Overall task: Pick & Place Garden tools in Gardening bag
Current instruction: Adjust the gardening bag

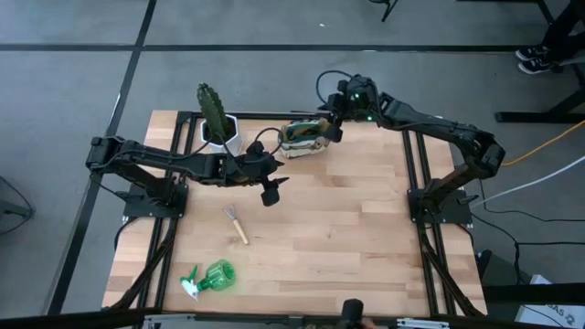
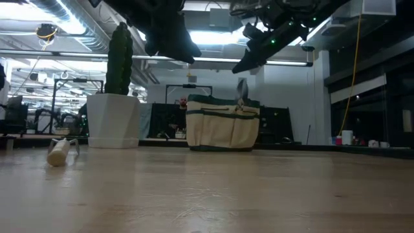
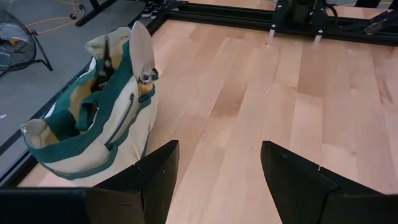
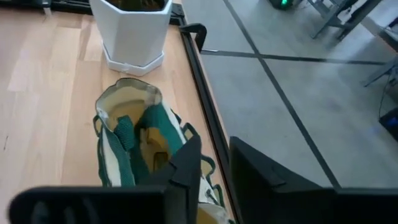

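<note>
- Bag [image 1: 304, 137] sits at the table's far edge beside the pot [image 1: 222, 135]. It's soft fabric and will likely sag if nudged.
- One trowel [image 3: 142, 48] already stands in it.
- One rake [image 1: 237, 225] mid-table: light and stiff, grab the wooden handle.
- One spray bottle [image 1: 212, 277] near the front: probably slippery plastic, so pinch the body.
- Left gripper [image 3: 214, 180] is spread and empty above the table.
- Right gripper [image 4: 214, 171] hovers over the bag, nearly closed, holding nothing.
</note>
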`<act>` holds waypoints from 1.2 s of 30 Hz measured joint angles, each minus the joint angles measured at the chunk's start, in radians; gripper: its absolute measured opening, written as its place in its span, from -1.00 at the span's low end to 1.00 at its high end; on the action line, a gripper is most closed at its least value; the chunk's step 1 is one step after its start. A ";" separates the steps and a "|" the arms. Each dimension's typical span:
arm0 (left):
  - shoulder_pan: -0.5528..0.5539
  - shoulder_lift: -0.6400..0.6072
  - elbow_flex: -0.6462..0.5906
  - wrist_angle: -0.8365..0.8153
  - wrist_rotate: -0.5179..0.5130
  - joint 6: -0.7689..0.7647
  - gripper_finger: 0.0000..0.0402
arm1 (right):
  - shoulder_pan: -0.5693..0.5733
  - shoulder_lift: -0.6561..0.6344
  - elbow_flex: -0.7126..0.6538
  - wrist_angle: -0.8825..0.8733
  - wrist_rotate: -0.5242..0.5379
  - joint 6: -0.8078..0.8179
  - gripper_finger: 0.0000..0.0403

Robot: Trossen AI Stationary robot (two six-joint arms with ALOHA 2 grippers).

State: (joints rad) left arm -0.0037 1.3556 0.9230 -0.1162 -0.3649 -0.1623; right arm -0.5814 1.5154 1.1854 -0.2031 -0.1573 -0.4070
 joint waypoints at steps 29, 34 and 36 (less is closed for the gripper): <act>0.000 0.000 0.000 0.000 0.018 0.019 0.11 | -0.010 0.000 -0.001 0.007 -0.064 0.060 -0.40; 0.000 0.000 0.000 0.000 0.018 0.019 0.11 | 0.001 -0.013 -0.001 -0.044 -0.064 0.060 -0.40; 0.000 0.000 0.000 0.000 0.018 0.019 0.11 | 0.013 -0.026 -0.001 -0.077 -0.065 0.060 -0.40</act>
State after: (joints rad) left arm -0.0036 1.3560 0.9230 -0.1165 -0.3466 -0.1434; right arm -0.5685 1.4890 1.1847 -0.2803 -0.2218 -0.3474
